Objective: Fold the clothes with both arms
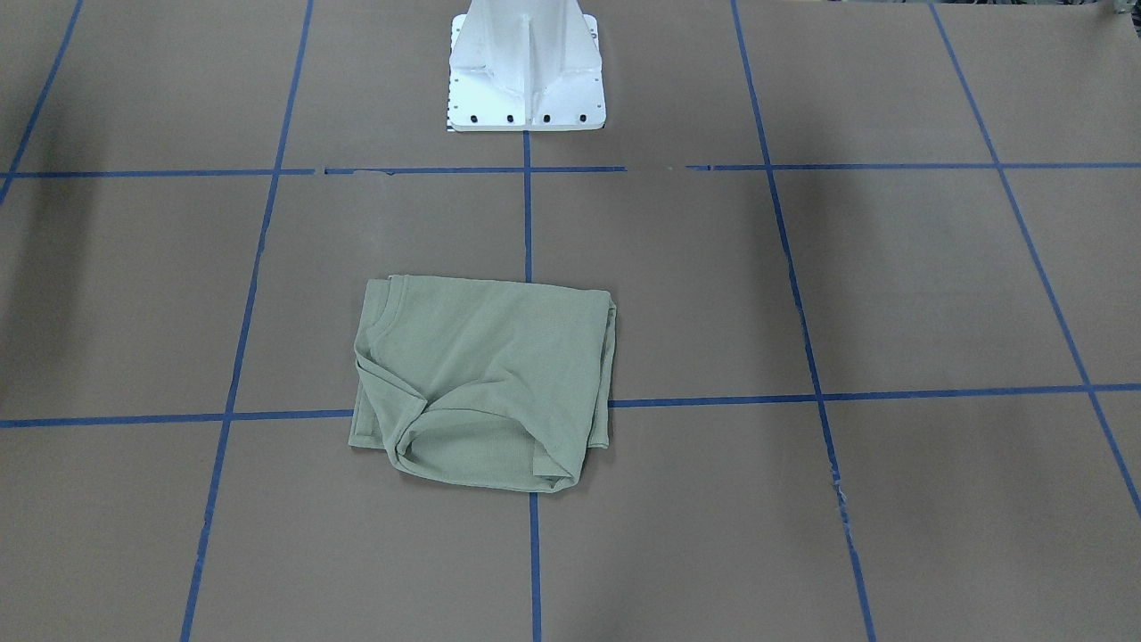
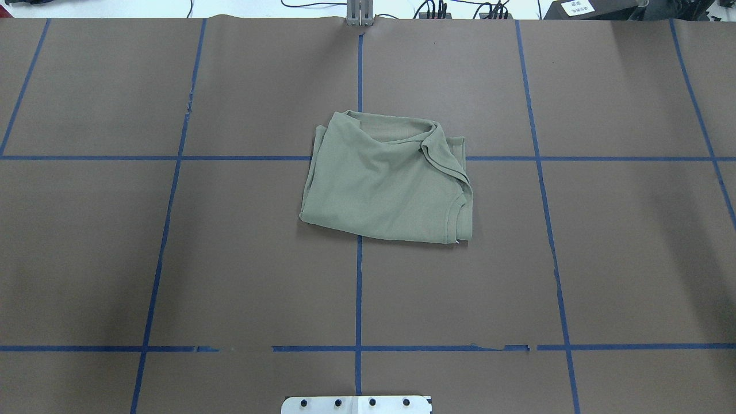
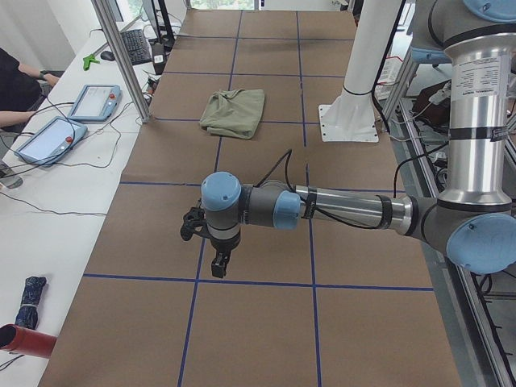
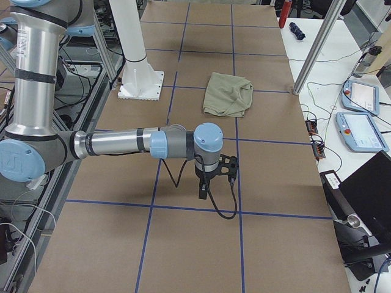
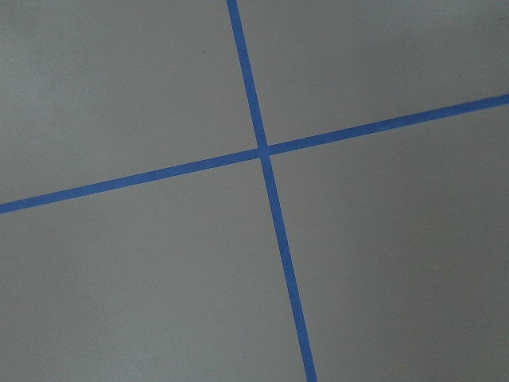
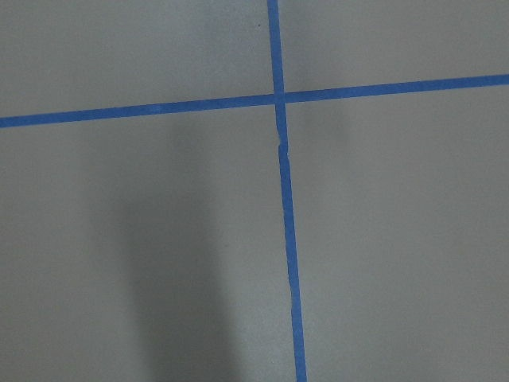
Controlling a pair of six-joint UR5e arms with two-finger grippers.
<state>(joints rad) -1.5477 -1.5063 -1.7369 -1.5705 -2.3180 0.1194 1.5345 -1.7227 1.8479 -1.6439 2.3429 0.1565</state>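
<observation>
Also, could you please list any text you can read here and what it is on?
Nothing can be read.
White label on a dark box, overhead view's top right: print too small.
White sticker on the side bench: blurred.
Green shirt: no print shows.

Shirt (image 1: 486, 374) plain sage-grn; table (image 1: 891, 285) brown w/ blue tape grid (image 1: 528, 223).

My bench (image 2: 172, 259), brown-papered and gridded.
A folded sage-green shirt (image 2: 385, 184) lies flat on it, covering one crossing of the blue tape lines (image 2: 359, 287), well apart from my white base (image 1: 526, 89) bolted at the edge.
</observation>
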